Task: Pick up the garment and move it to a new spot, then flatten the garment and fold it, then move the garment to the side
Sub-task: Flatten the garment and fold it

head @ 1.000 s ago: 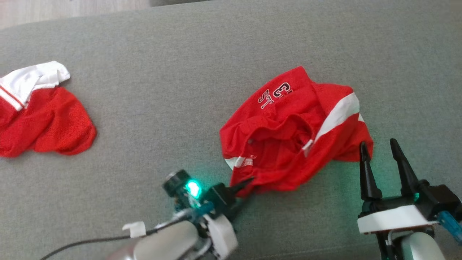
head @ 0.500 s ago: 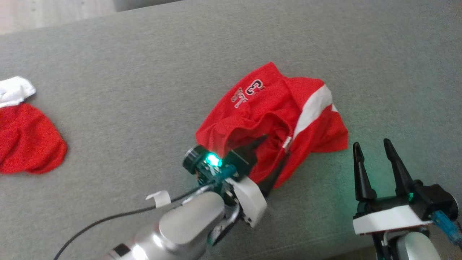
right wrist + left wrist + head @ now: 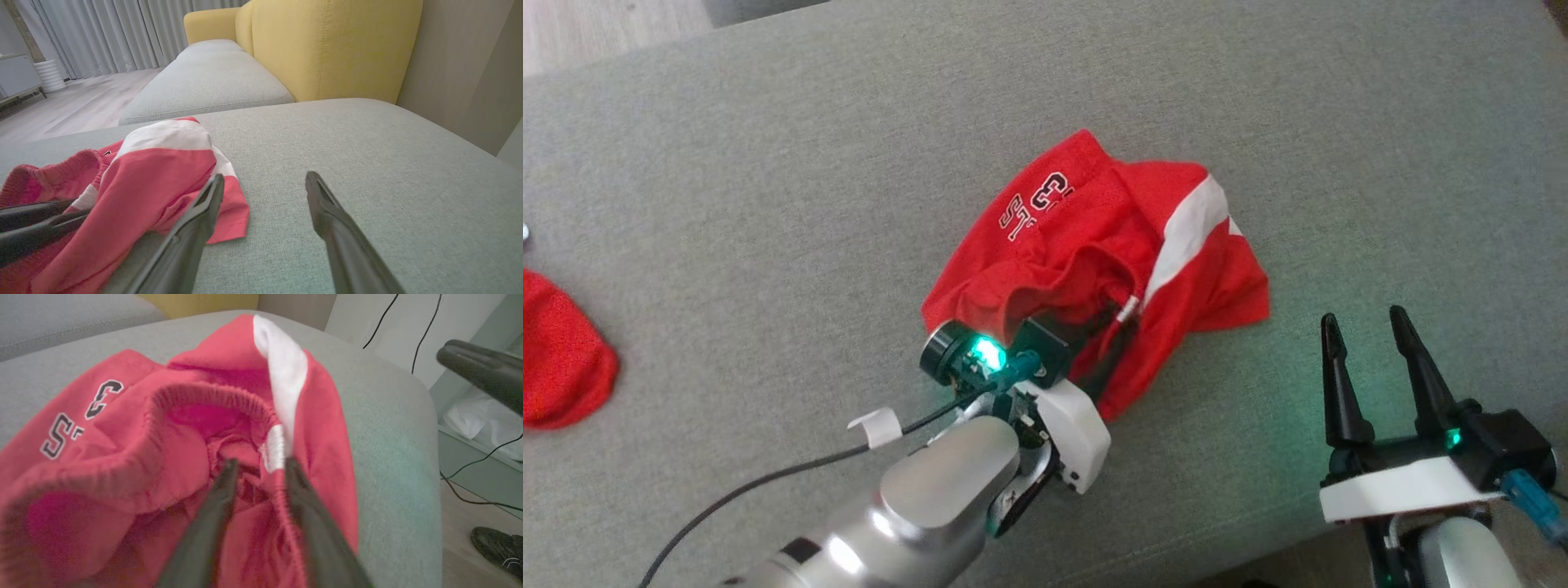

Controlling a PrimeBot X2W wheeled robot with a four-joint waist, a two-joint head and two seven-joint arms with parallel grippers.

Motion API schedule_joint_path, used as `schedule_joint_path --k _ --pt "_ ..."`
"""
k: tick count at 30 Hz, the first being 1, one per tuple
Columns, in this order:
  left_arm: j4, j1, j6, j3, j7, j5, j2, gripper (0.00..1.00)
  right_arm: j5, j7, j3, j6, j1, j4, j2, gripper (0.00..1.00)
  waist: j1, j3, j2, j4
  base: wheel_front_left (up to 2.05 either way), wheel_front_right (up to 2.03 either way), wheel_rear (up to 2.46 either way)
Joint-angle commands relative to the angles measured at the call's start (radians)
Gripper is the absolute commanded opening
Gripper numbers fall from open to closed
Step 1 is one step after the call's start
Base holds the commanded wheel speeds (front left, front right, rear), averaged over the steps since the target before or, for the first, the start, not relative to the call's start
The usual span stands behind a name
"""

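Note:
The garment (image 3: 1094, 237) is a pair of red shorts with a white side stripe and dark lettering, crumpled on the grey sofa seat (image 3: 768, 163). My left gripper (image 3: 1107, 343) is pushed into its near edge. In the left wrist view the garment (image 3: 122, 428) lies bunched around my left gripper (image 3: 260, 463), whose fingers stand parted astride the elastic waistband with red cloth between them. My right gripper (image 3: 1364, 318) is open and holds nothing, just right of the garment. In the right wrist view it (image 3: 264, 176) hovers over bare cushion beside the garment (image 3: 159, 171).
A second red cloth (image 3: 556, 359) lies at the far left of the seat. A yellow backrest (image 3: 327, 45) rises behind the cushion. The seat's edge drops to a wooden floor with cables and a dark shoe (image 3: 494, 543).
The head camera has swung, shifting the whole picture left. My left gripper let go of the garment's near hem, opened and pushed forward astride the waistband, bunching the cloth. The right gripper moved a little away from the garment.

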State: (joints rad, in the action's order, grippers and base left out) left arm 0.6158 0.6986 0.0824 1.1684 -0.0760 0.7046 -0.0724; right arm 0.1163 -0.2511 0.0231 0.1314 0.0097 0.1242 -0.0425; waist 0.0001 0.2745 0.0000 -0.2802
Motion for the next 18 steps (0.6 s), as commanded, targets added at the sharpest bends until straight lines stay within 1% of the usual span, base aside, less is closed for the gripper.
schedule_joint_path --k 1,2,3,5,9,11,14,16,18 --pt "-0.022 0.06 -0.006 -0.019 -0.017 0.007 0.013 0.0 0.007 -0.011 0.024 -0.001 -0.018 -0.024 -0.008 1.0 -0.0001 -0.002 0.0 -0.002 0.0 0.0 0.0" --pt "-0.032 0.077 -0.008 -0.029 -0.056 0.008 0.017 0.0 0.008 -0.011 0.024 -0.001 -0.017 -0.021 -0.008 1.0 -0.0001 -0.011 0.0 -0.005 0.0 0.0 0.0" --pt "-0.032 0.077 -0.008 -0.029 -0.056 0.008 0.017 0.0 0.008 -0.011 0.024 -0.001 -0.017 -0.021 -0.008 1.0 -0.0001 -0.011 0.0 -0.005 0.0 0.0 0.0" --pt "-0.057 0.108 -0.019 -0.037 -0.096 0.007 0.019 0.0 0.008 -0.011 0.023 -0.001 -0.012 -0.019 -0.008 1.0 -0.0001 -0.024 0.0 -0.004 0.0 0.0 0.0" --pt "-0.134 0.22 -0.044 -0.061 -0.137 0.007 0.021 0.0 0.009 -0.011 0.024 -0.001 0.003 -0.013 -0.008 1.0 -0.0001 -0.066 0.0 0.009 0.0 0.0 0.0" --pt "-0.191 0.28 -0.052 -0.089 -0.145 0.025 0.022 0.0 0.005 -0.011 0.029 -0.001 0.013 -0.011 -0.008 1.0 -0.0001 -0.094 0.0 0.02 0.0 0.0 0.0" --pt "-0.272 0.347 -0.053 -0.169 -0.153 0.069 0.016 0.0 -0.004 -0.011 0.03 -0.001 0.029 -0.011 -0.008 1.0 -0.0001 -0.132 0.0 0.041 0.0 0.0 0.0" --pt "-0.341 0.357 -0.058 -0.225 -0.147 0.113 -0.018 0.0 -0.003 -0.011 0.025 -0.001 0.036 -0.016 -0.008 1.0 -0.0001 -0.15 0.0 0.058 0.0 0.0 0.0" --pt "-0.419 0.334 -0.056 -0.26 -0.118 0.152 -0.085 0.0 -0.001 -0.011 0.019 -0.001 0.043 -0.022 -0.008 1.0 -0.0001 -0.164 0.0 0.079 0.0 0.0 0.0"
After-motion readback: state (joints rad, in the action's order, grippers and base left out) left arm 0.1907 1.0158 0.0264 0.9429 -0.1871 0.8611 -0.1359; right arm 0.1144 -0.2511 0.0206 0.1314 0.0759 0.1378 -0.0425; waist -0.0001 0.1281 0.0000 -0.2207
